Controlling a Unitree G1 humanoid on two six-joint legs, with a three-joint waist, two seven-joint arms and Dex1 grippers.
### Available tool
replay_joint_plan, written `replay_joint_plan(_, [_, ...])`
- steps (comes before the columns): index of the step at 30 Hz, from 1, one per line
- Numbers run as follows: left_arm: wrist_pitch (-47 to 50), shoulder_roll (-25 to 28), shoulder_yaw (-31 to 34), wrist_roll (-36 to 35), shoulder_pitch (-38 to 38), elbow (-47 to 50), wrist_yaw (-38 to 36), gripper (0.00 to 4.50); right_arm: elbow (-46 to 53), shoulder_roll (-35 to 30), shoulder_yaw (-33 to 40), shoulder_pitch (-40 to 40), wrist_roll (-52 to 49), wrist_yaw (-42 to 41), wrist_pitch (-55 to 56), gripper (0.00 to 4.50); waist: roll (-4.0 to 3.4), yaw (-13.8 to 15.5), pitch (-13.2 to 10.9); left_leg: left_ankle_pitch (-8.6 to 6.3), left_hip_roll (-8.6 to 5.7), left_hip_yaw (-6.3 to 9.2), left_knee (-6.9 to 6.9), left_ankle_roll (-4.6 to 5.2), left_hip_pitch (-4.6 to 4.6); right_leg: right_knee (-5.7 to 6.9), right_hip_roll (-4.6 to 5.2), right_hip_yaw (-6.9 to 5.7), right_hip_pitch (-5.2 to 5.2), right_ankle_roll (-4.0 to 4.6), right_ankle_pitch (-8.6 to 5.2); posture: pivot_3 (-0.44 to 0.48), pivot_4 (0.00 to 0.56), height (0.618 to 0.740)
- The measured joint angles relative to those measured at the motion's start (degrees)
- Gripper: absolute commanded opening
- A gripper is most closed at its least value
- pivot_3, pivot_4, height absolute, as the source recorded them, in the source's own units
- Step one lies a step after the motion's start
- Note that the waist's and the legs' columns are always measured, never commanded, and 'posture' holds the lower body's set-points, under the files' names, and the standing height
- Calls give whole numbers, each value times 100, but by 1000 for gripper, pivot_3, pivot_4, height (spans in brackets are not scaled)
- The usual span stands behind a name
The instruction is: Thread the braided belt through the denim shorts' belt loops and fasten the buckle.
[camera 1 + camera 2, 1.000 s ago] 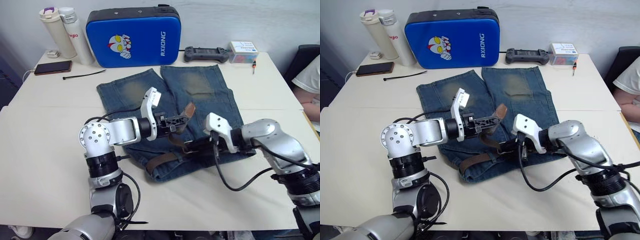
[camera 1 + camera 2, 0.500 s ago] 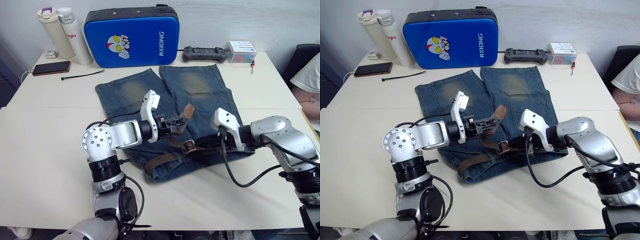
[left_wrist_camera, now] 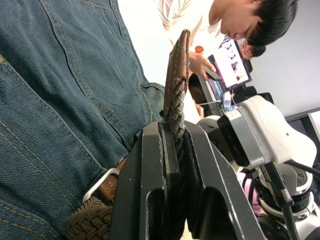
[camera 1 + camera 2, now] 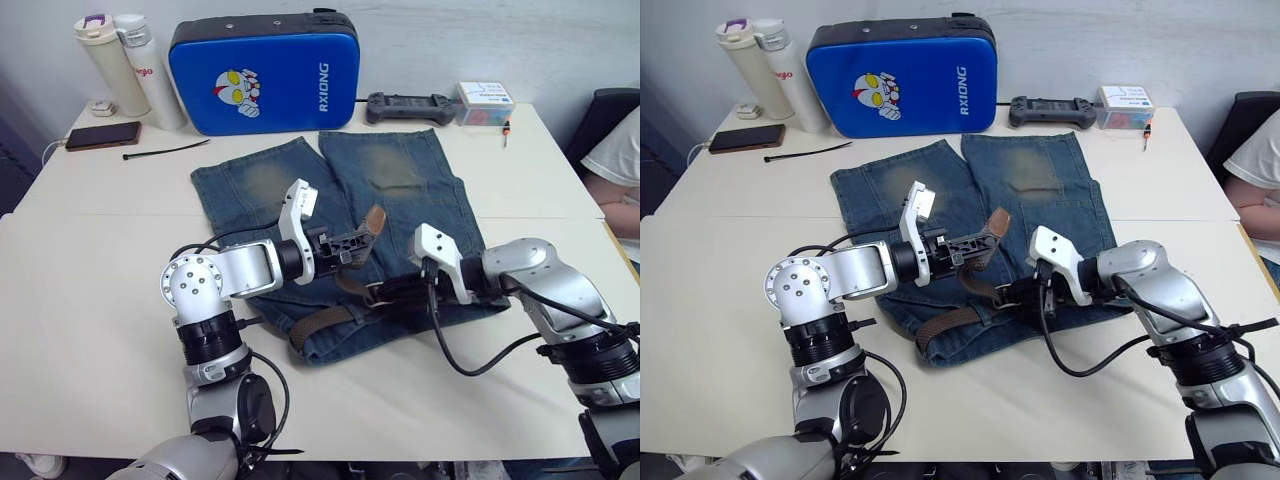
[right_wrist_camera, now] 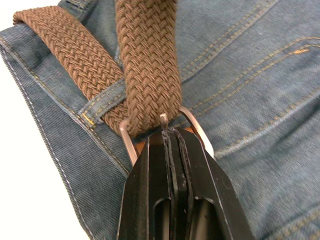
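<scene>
Occlusion first: the right gripper (image 5: 172, 131) and its wrist cover most of the buckle (image 5: 192, 127) in the head views, so how far the strap is through the frame can't be read there. The right wrist view does show it: braided belt (image 5: 147, 65) passes down through the silver frame, prong tip sticks up right at the fingertips, jaws together and clamped on the buckle's middle (tan leather just visible under the frame). Whether the prong sits in the weave, can't tell.

Left gripper (image 4: 352, 245) is raised over the denim shorts (image 4: 400, 170), jaws clamped on the belt's free end; tan leather tip (image 3: 178, 65) sticks out past the fingers, tilted up. From there the strap runs down to the buckle.

Shorts lie flat on the white table (image 4: 90, 290), waistband toward the robot, legs pointing away. A stretch of belt lies along the waistband (image 4: 325, 322); one of the belt loops (image 5: 102, 105) shows with the strap going under it. The other loops are too small to make out.

Around: blue case (image 4: 265, 72) upright behind the shorts, two bottles (image 4: 125, 65) beside it, phone (image 4: 103, 134), black cable tie (image 4: 165, 151), controller (image 4: 408, 105), small box (image 4: 485, 102). None touch the shorts.

Left wrist view adds a person beyond the table edge at a lit screen (image 3: 231, 65); in the head view just a sleeve (image 4: 618, 150) at the right, cut off by the frame.
</scene>
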State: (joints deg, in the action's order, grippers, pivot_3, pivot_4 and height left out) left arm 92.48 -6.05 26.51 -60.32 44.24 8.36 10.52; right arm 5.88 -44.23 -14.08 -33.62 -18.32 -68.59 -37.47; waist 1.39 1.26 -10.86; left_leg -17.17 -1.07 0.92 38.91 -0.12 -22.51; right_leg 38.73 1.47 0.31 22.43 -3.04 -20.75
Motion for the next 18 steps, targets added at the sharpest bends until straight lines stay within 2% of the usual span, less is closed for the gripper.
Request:
replay_joint_plan(10, [0, -9, 49, 26, -1, 48, 2, 0, -267, 103, -253, -215, 163, -162, 222, 74, 0, -11, 0, -1, 0, 0, -2, -1, 1, -2, 0, 0, 0, 0, 0, 0, 150, 740])
replay_joint_plan(18, [0, -38, 61, 38, -5, 141, 13, 0, -626, 116, -473, -499, 308, -595, 401, 74, 0, -24, 0, -1, 1, 0, -4, -2, 1, -5, -1, 0, 0, 0, 0, 0, 150, 740])
